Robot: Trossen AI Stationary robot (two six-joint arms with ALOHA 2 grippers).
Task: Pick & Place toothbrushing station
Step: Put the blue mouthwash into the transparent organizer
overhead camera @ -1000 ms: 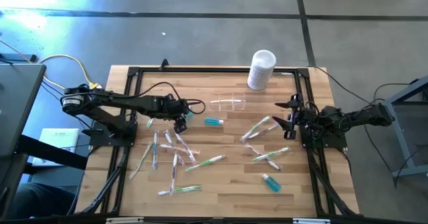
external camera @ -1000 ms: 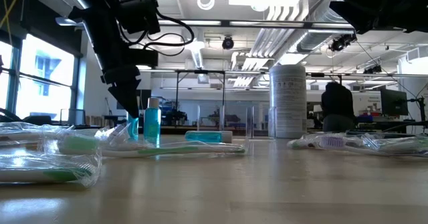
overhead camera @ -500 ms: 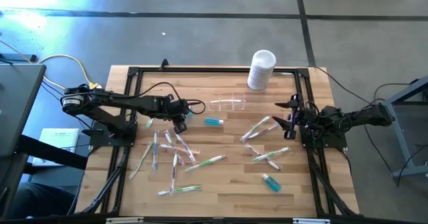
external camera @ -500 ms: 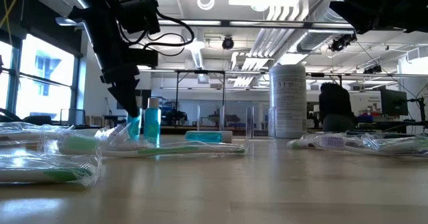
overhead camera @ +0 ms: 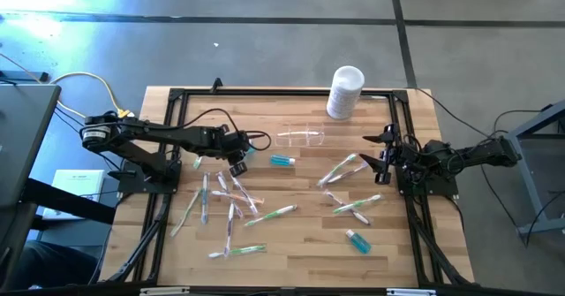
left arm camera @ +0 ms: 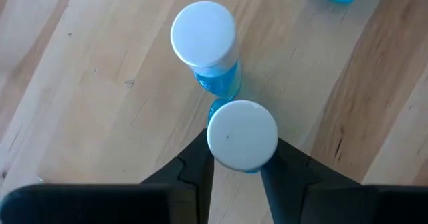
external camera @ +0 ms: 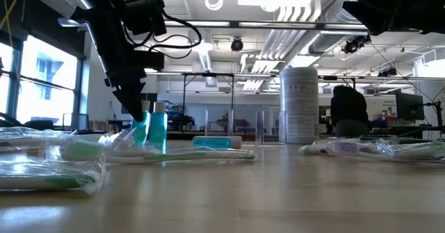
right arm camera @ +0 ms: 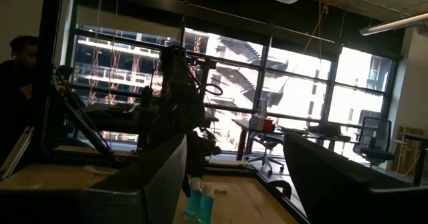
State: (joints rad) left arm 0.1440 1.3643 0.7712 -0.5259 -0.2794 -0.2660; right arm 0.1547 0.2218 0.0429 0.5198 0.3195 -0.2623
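While the left gripper (left arm camera: 239, 158) pinches a small blue white-capped bottle (left arm camera: 242, 135) upright near the table's (overhead camera: 291, 243) left-centre, a second blue bottle (left arm camera: 204, 43) stands just beside it. Nearer the far edge sits the clear toothbrushing station (overhead camera: 302, 137). At the right edge, the right gripper (overhead camera: 383, 157) waits, fingers spread.

I have two dark arms. My left arm (overhead camera: 159, 135) is black, made of thick round parts joined together, with a pale ring at its base on the left. A black cable loops over it, and a yellow cable runs out from its base. My left gripper (left arm camera: 237, 170) has two flat black fingers (left arm camera: 194, 170). My right arm (overhead camera: 459, 159) is black too, with thin black cables trailing away.
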